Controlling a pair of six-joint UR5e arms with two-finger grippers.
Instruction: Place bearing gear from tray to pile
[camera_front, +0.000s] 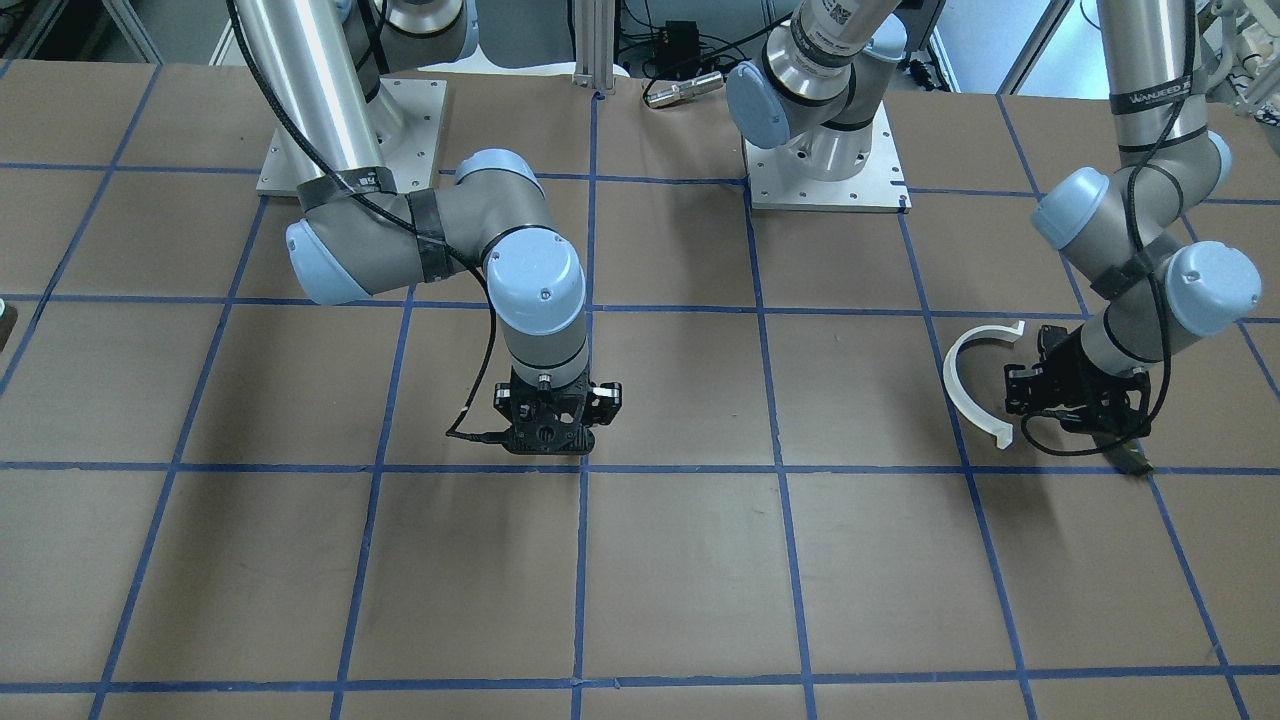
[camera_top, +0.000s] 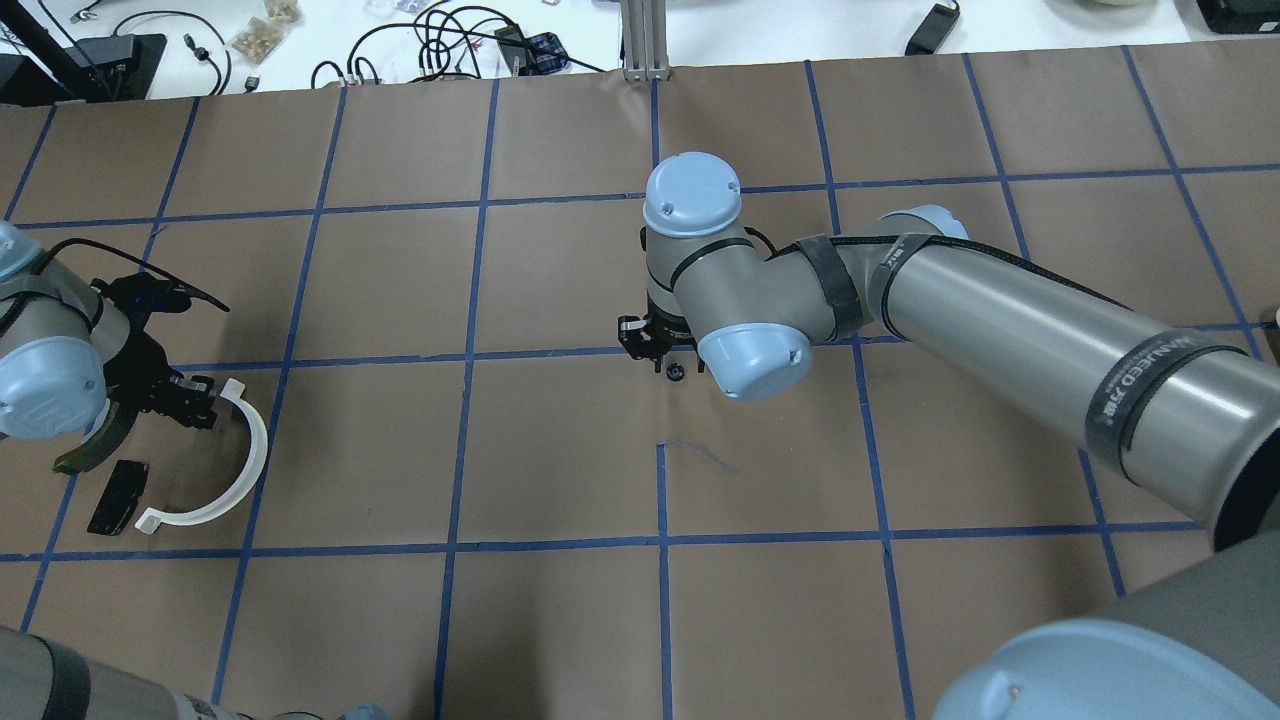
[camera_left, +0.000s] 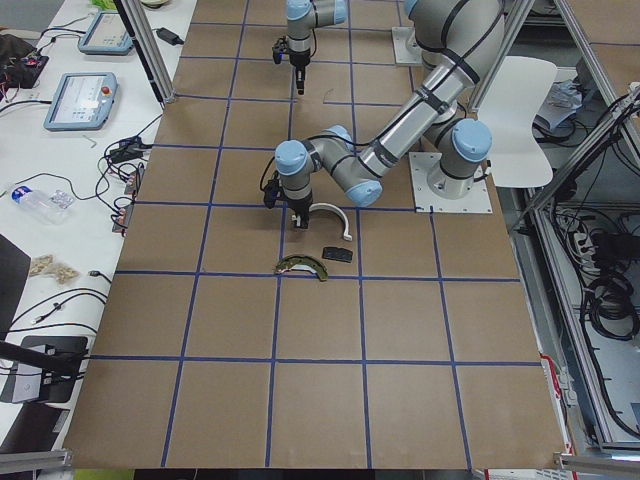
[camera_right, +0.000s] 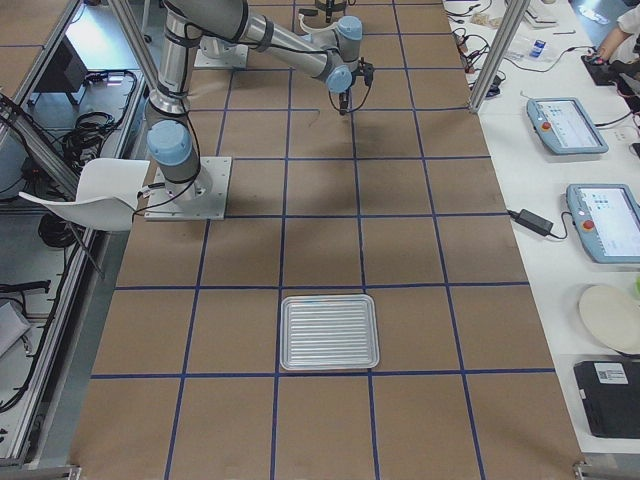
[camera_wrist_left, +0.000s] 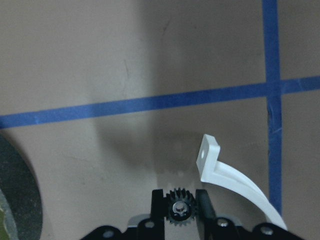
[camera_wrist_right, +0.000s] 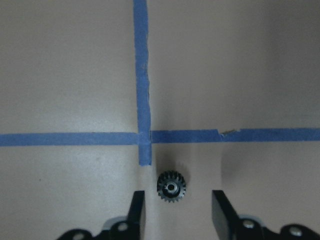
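My left gripper (camera_wrist_left: 180, 199) is shut on a small black bearing gear (camera_wrist_left: 180, 212), held just above the table beside the end of the white half-ring arc (camera_wrist_left: 225, 172). This is at the pile: the white arc (camera_top: 225, 460), a flat black pad (camera_top: 117, 497) and a dark olive brake-shoe piece (camera_top: 95, 448). My right gripper (camera_wrist_right: 178, 196) is open at mid-table, its fingers either side of a second black gear (camera_wrist_right: 171, 186) that lies on the paper. That gear also shows in the overhead view (camera_top: 675, 373). The ribbed metal tray (camera_right: 330, 331) looks empty.
Brown paper with blue tape grid lines (camera_wrist_right: 142, 100) covers the table. The tray lies far toward the right end of the table, away from both grippers. Tablets and cables (camera_right: 565, 125) lie on the white bench beyond the table edge.
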